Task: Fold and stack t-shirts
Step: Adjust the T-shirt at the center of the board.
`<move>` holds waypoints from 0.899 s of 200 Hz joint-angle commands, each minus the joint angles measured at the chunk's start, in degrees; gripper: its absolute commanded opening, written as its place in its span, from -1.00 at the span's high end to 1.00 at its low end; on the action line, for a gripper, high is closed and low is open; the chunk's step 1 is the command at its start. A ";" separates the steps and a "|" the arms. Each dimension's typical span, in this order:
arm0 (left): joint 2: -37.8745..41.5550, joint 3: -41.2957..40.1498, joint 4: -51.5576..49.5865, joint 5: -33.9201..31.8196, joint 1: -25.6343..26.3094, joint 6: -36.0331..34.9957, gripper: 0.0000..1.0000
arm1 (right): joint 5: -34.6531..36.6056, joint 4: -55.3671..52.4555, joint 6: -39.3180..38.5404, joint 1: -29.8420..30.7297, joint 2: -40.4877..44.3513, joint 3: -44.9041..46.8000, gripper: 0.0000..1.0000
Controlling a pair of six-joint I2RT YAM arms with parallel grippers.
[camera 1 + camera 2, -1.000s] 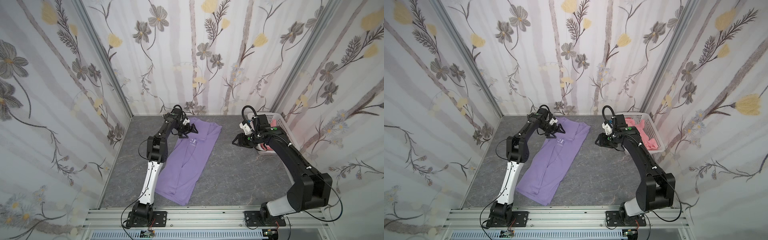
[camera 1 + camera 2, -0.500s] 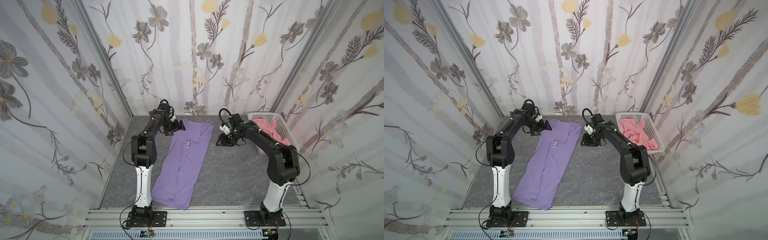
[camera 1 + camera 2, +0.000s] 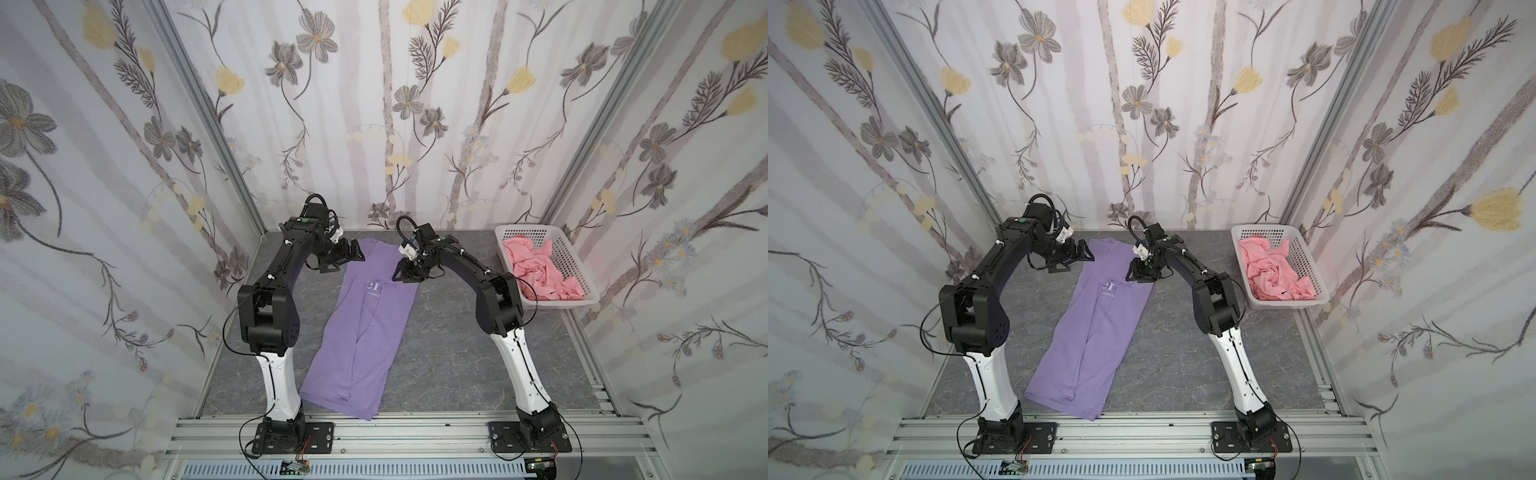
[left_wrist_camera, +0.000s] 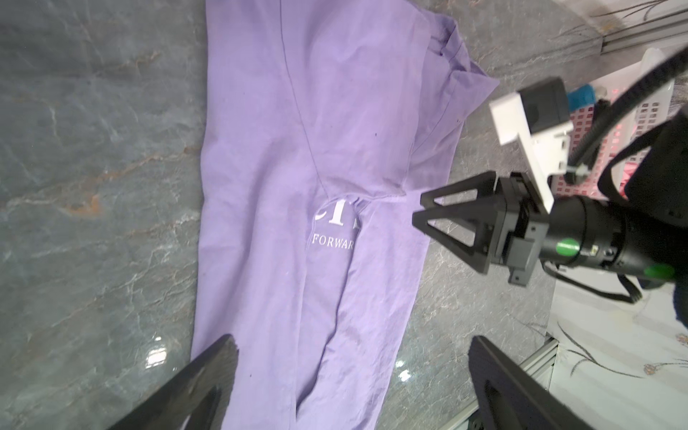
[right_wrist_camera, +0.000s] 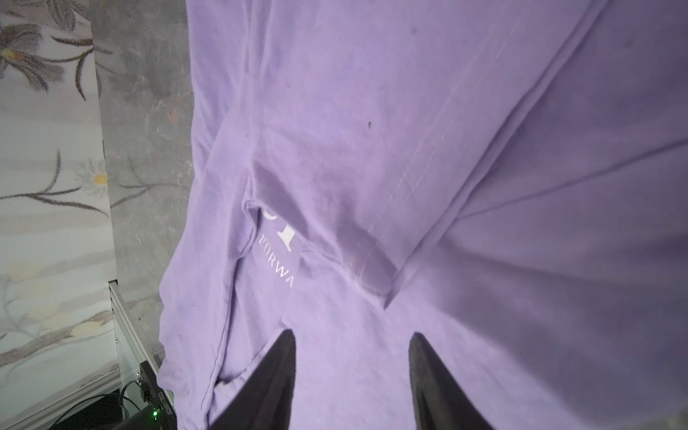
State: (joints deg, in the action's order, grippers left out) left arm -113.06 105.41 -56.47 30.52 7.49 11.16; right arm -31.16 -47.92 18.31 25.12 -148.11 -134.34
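Right wrist view looks down on the purple t-shirt. The right tool hangs just above it near the white lettering, jaws partly apart and nothing between them.

In both top views the shirt lies on the grey surface as a long strip, collar end toward the far wall and hem at the near rail, slanting toward the left arm's base. The left tool, wide open and empty, sits just beside the collar end's left corner. Both tools flank that end, so a lengthwise fold looks likely.

The pink shirt is crumpled in the basket, well apart. A second ago the right tool was by that basket — it has swung across.
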 commanded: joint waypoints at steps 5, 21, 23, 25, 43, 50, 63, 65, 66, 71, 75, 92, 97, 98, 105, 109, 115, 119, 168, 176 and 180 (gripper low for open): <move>3.88 -4.77 1.90 -0.55 -0.19 0.55 -1.00 | -4.30 -3.31 3.31 0.37 -6.11 -9.12 0.01; 5.61 -7.24 2.08 -0.62 -0.50 0.53 -1.00 | -5.35 -3.31 5.30 0.93 -10.21 -15.61 -0.01; 5.82 -7.50 2.13 -0.53 -0.53 0.53 -1.00 | -5.39 -3.32 5.50 1.10 -10.67 -16.41 -0.01; 6.00 -7.78 2.15 -0.55 -0.54 0.53 -1.00 | -5.51 -3.32 5.69 1.21 -11.16 -17.21 -0.01; 7.10 -9.39 2.41 -0.40 -0.89 0.36 -1.00 | -6.54 -3.17 7.91 2.23 -14.92 -23.74 -0.05; 7.06 -9.73 2.41 -0.14 -1.00 0.19 -1.00 | -7.60 -2.78 8.76 2.69 -16.21 -25.61 -0.06; 6.58 -9.63 2.18 0.10 -1.12 0.05 -1.00 | -10.97 -1.29 10.25 3.66 -17.89 -27.27 -0.07; 6.43 -9.61 2.18 0.29 -1.15 0.04 -1.00 | -11.72 -1.01 10.37 3.80 -18.08 -27.28 -0.07; 6.39 -9.61 2.21 0.35 -1.15 0.02 -1.00 | -12.03 -0.93 10.40 3.88 -18.17 -27.33 -0.07; 6.05 -9.40 2.16 0.64 -1.09 0.00 -1.00 | -13.44 -0.54 10.37 4.41 -18.49 -27.29 -0.07; 5.80 -9.20 2.11 0.74 -1.14 0.01 -1.00 | -14.03 -0.55 10.04 4.74 -18.60 -27.29 -0.07; 4.66 -8.20 2.49 1.57 -1.13 0.33 -1.00 | -15.44 -0.77 8.29 5.53 -17.63 -25.98 -0.04; 4.26 -7.84 2.54 1.91 -1.12 0.44 -1.00 | -15.03 -0.77 8.20 5.52 -16.88 -25.33 -0.02; 4.21 -7.76 2.52 2.00 -1.14 0.48 -1.00 | -15.01 -0.77 8.18 5.54 -16.65 -25.21 -0.02; 3.62 -7.10 2.60 2.45 -1.15 0.53 -1.00 | -14.46 -0.76 7.44 5.37 -15.16 -24.67 -0.02; 3.36 -6.67 2.55 2.67 -1.16 0.61 -1.00 | -13.96 -0.77 6.86 5.25 -14.21 -24.44 -0.01; 2.79 -6.01 2.36 2.93 -1.14 0.64 -1.00 | -12.96 -0.85 6.06 5.09 -12.53 -23.81 -0.02; 2.54 -5.57 2.20 3.04 -1.16 0.62 -1.00 | -12.26 -0.80 5.55 4.96 -11.22 -23.10 -0.02; 0.61 -3.72 2.39 3.23 -1.15 0.36 -1.00 | -10.02 -1.91 -2.68 3.68 8.52 -2.47 -0.04; 0.17 -3.63 2.39 3.18 -1.14 0.27 -1.00 | -10.02 -1.92 -4.20 4.11 12.12 2.87 -0.05; -0.02 -3.63 2.45 3.27 -1.13 0.27 -1.00 | -10.12 -1.91 -4.86 4.40 13.78 5.09 -0.05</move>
State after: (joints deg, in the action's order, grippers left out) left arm -112.03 101.14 -54.11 33.21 6.42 11.79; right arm -41.41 -48.47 19.75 28.38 -150.58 -139.09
